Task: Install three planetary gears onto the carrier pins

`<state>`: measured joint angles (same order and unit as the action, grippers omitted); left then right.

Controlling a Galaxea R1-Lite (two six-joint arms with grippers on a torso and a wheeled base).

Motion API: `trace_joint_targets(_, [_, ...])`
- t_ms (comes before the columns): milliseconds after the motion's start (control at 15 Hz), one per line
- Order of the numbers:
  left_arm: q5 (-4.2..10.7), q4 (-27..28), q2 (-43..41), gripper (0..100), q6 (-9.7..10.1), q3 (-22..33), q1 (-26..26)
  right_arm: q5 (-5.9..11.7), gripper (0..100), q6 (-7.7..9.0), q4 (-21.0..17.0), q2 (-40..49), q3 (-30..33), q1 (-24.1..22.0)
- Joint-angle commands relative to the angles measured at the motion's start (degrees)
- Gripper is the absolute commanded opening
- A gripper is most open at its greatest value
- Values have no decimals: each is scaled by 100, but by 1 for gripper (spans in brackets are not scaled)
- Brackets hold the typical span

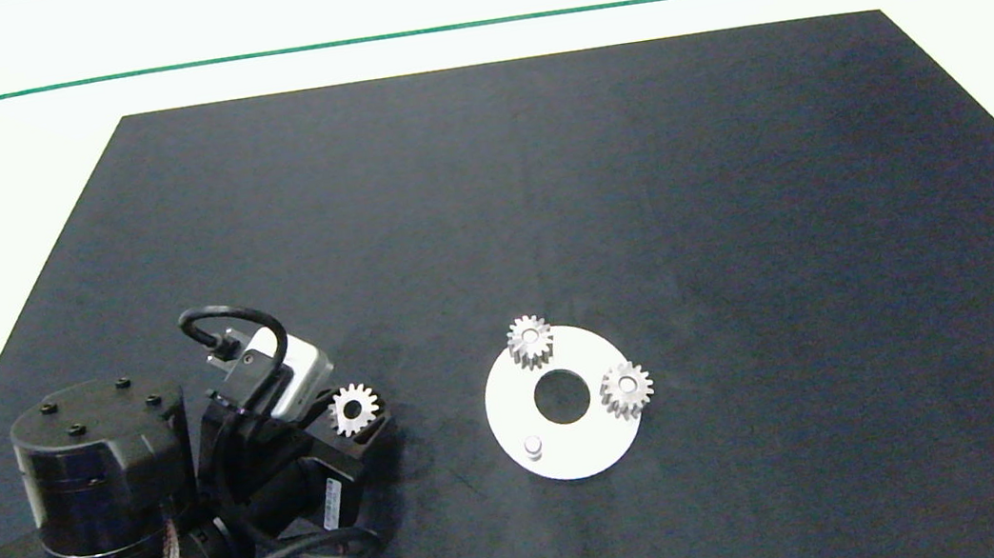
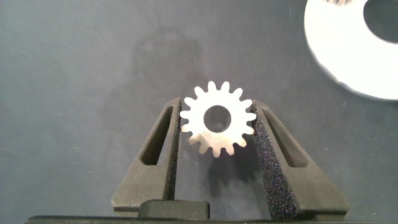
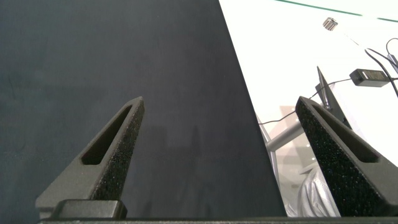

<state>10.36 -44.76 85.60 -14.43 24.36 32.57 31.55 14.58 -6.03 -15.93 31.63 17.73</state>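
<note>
A white ring-shaped disc lies on the dark mat a little right of my left arm. Two silvery planetary gears sit on its carrier pins, one at the far side and one at the right. The near-left carrier pin stands bare. My left gripper is shut on a third planetary gear, held flat between its pads above the mat, to the left of the disc. My right gripper is open with nothing between its fingers; it is out of the head view.
The black mat covers the table, with white surface beyond its edges. The right wrist view shows the mat's edge, with cables and a power adapter on the floor beyond.
</note>
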Motion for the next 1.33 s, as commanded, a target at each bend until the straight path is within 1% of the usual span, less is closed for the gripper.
trace_joint_targets(67, [238,-41,-378,7,-7,43,390,18,100,10,-3,-6,1,-6])
trace_joint_targets(133, [352,-32,-474,7,-24,60,583,18,100,10,-3,-15,1,3])
trace_joint_targets(200, [432,91,-545,7,-112,69,768,18,100,10,-3,-15,1,3])
trace_joint_targets(267, [555,433,-632,7,-139,157,979,18,100,10,-3,-33,1,3])
trace_joint_targets(333, [625,776,-756,7,-130,245,1164,18,100,10,-3,-33,1,-6])
trace_joint_targets(400, [660,1093,-861,7,-121,298,1410,18,100,10,-3,-41,1,-6])
trace_joint_targets(467, [695,1233,-887,7,-112,350,1621,9,100,10,6,-50,1,-6])
trace_joint_targets(600, [897,1251,-808,7,-104,394,1937,0,100,10,-3,-68,1,-6])
trace_joint_targets(667, [959,1260,-738,7,-104,456,2104,0,100,10,6,-85,1,-6])
trace_joint_targets(800, [968,1260,-668,7,-86,500,2324,-8,100,10,6,-85,1,-6])
trace_joint_targets(933, [1100,1251,-545,7,-95,517,2412,-8,100,10,6,-94,1,-6])
trace_joint_targets(1000, [1179,1242,-369,7,-104,614,2464,-8,100,10,-3,-85,1,-6])
trace_joint_targets(1133, [1214,1242,-167,7,-104,720,2684,-8,100,19,-3,-85,1,-6])
trace_joint_targets(1200, [1310,1242,-44,7,-121,790,2781,-8,100,19,-3,-77,1,-6])
trace_joint_targets(1333, [1328,1251,62,7,-139,887,2877,-8,100,19,-3,-77,1,-6])
